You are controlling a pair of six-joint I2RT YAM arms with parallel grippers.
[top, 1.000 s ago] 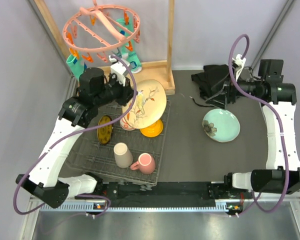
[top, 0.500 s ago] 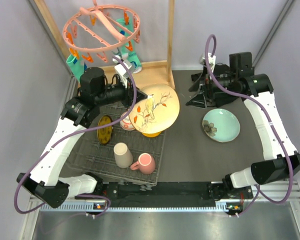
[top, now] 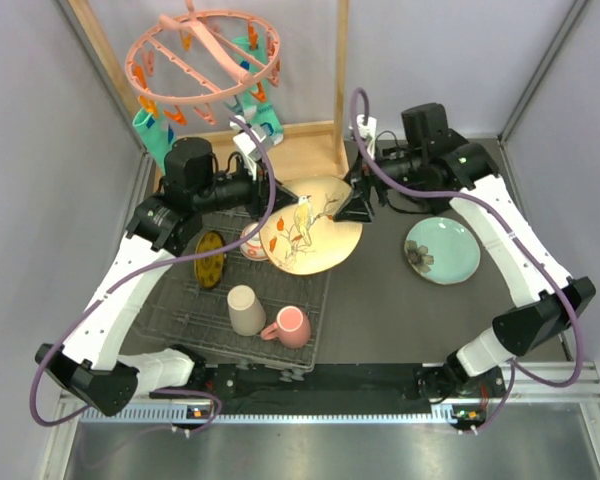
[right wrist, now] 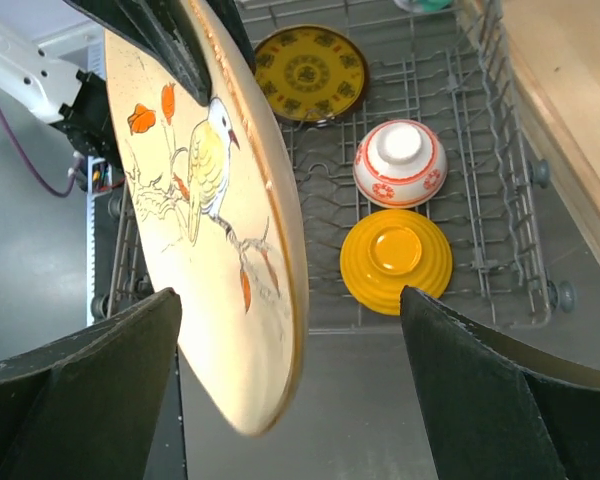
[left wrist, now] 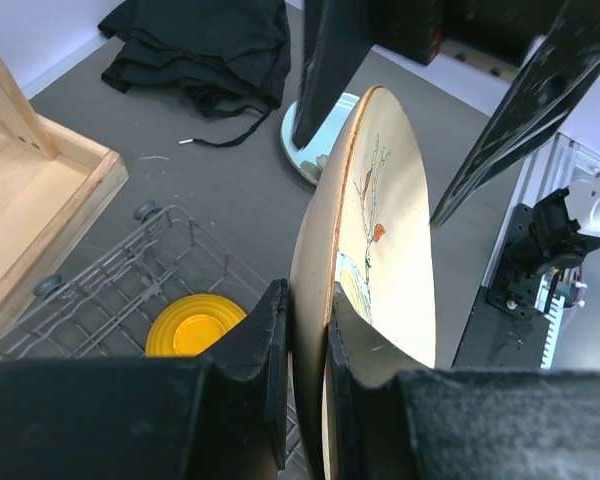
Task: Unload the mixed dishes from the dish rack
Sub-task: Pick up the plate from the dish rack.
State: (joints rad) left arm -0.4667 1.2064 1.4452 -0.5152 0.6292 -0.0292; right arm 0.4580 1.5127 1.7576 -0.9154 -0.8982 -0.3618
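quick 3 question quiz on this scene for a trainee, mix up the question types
1. True or false: the green plate lies outside the rack.
2. Which grip the bird plate? A) left fingers B) right fingers C) neither
3. Fill in: the right fingers stand ___ on either side of the bird plate.
Key: 1 true; 2 A; 3 open.

Bright, even light, soft shadows; the left claw (left wrist: 308,300) is dark and blurred close to its camera.

Three plates (top: 310,228) (top: 442,250) (top: 210,258), two bowls (right wrist: 400,162) (right wrist: 395,260), one cup (top: 245,309), one mug (top: 290,326), one rack (top: 170,310).
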